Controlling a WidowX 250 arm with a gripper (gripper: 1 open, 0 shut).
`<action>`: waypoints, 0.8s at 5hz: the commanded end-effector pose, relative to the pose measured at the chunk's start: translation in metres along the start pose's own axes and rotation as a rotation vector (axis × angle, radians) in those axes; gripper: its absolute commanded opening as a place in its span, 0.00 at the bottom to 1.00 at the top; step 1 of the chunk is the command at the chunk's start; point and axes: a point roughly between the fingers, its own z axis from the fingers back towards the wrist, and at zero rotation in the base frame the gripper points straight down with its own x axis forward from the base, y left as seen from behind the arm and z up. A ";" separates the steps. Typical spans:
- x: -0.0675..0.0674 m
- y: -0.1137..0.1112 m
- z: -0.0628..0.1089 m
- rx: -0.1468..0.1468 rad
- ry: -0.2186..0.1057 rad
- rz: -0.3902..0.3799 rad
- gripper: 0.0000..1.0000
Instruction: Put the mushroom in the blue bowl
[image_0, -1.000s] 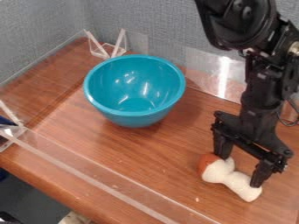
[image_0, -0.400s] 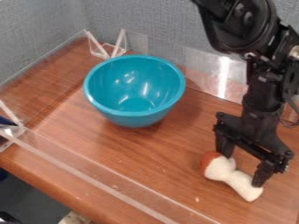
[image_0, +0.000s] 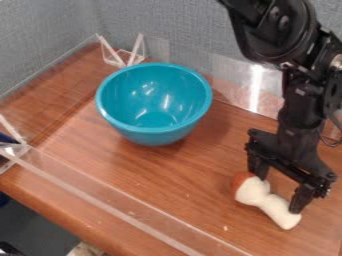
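Pincer (image_0: 285, 190) spread wide, straddling mushroom (image_0: 266, 198) lying near right on worktop (image_0: 94, 140), blue bowl (image_0: 155, 102) well apart, far left

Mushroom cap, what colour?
Pinkish-orange on the mushroom, stem cream-white; camera view shows it.

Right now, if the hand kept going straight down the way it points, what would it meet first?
Most likely the small cream-white toy mushroom lying between the open hand fingers, then the wooden table; depth is unclear.
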 end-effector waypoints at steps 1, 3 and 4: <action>-0.004 0.000 -0.011 0.003 0.032 0.012 1.00; -0.004 0.004 -0.017 0.004 0.042 0.028 1.00; -0.004 0.006 -0.019 0.005 0.046 0.036 0.00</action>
